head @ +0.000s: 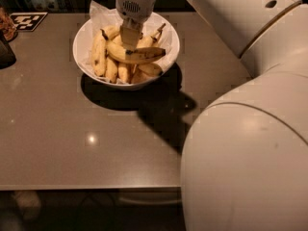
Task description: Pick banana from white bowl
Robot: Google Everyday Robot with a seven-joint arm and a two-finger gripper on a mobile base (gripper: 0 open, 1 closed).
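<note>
The white bowl (pixel 78 57), lined with crinkled white paper, stands at the back of the table and holds several yellow bananas. My gripper (pixel 129 38) reaches down over the middle of the bowl. It is opening at the banana (pixel 144 55), a long curved one that lies crosswise, raised a little above the other bananas (pixel 99 54). The gripper's fingertips are partly hidden against the fruit.
My large white arm (pixel 250 129) fills the right side and casts a shadow on the brown table (pixel 57 138). A black-and-white marker tag (pixel 28 19) and a dark object (pixel 6 52) sit at the far left. The table's front edge runs along the bottom.
</note>
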